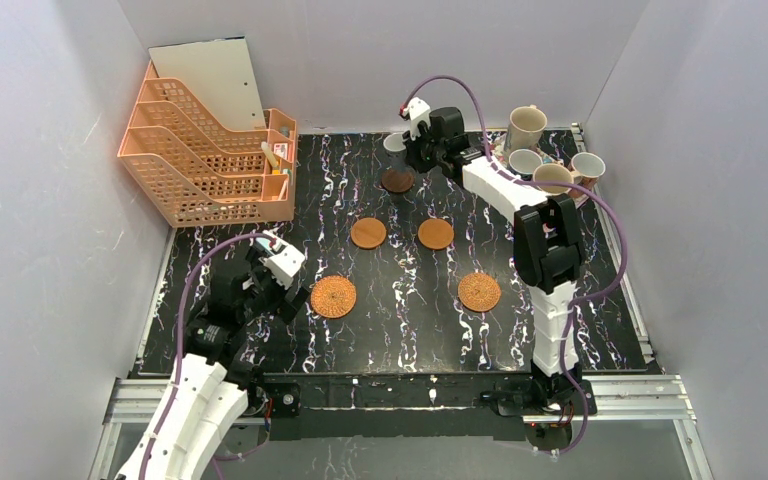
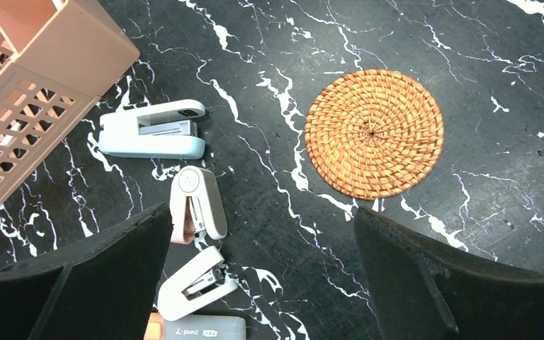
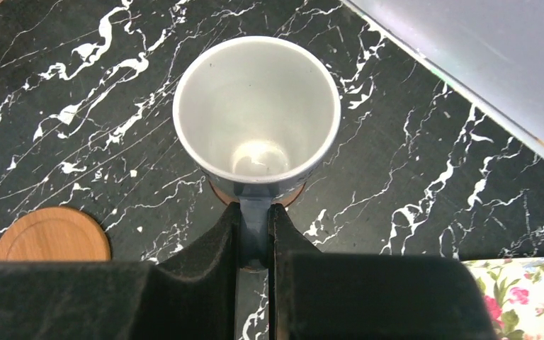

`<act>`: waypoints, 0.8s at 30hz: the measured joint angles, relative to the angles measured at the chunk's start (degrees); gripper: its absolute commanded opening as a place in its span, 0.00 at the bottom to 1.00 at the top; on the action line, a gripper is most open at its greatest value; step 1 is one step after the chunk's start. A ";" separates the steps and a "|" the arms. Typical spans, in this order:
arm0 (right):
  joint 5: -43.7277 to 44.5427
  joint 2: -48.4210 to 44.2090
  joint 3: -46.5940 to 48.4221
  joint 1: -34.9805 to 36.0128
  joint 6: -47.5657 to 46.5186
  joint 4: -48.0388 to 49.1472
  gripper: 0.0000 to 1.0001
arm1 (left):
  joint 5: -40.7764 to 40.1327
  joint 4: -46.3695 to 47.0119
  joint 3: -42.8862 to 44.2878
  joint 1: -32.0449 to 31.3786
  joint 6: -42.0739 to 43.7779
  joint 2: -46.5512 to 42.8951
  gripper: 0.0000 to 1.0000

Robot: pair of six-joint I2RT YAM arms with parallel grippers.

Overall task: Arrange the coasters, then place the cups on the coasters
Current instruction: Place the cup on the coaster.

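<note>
Nearest us, the left end effector (image 2: 262, 216) hangs over the bench (image 1: 410, 335) with its jaws wide apart and nothing between them. It is just beside a wicker coaster (image 2: 374, 133) (a few staplers (image 2: 152, 129) lie by its left finger). The second wicker coaster (image 1: 479, 292) sits across from the first, and behind them are the two wood coasters (image 1: 368, 233), side by side.

The action is far out. The right end effector (image 3: 255, 219) is clamped on the handle of a blue cup (image 3: 256, 113), upright, right over the dark coaster (image 1: 397, 181).

The danger is that a handle-only pinch lets the cup swing or tip, so its foot could land half off the disc — or shove the disc sideways. Fingers dragging on release could pull it askew too.

Only slivers of brown peek out beneath the cup, so up close I cannot tell whether it is touching or hovering. From above, the arm leaves most of the coaster in view, with the cup hovering over it. The other cups (image 1: 526, 127) wait far right on the floral tray (image 3: 517, 290) — partly behind that arm.
</note>
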 measured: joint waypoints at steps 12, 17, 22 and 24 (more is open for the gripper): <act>-2.58 0.28 -2.51 0.02 2.91 4.44 0.01 | -0.39 0.02 -0.26 0.00 -0.31 1.66 0.98; -4.09 0.28 -6.14 -0.07 4.02 7.43 0.01 | -0.61 0.02 -0.33 0.00 -0.46 0.02 0.98; -6.91 0.28 -10.71 -0.79 5.84 12.55 0.01 | -0.70 0.04 -0.33 0.00 -0.46 -0.37 0.98; -7.87 0.24 -12.68 -1.29 6.49 15.02 0.01 | -0.74 0.04 -0.33 0.00 -0.48 -0.39 0.98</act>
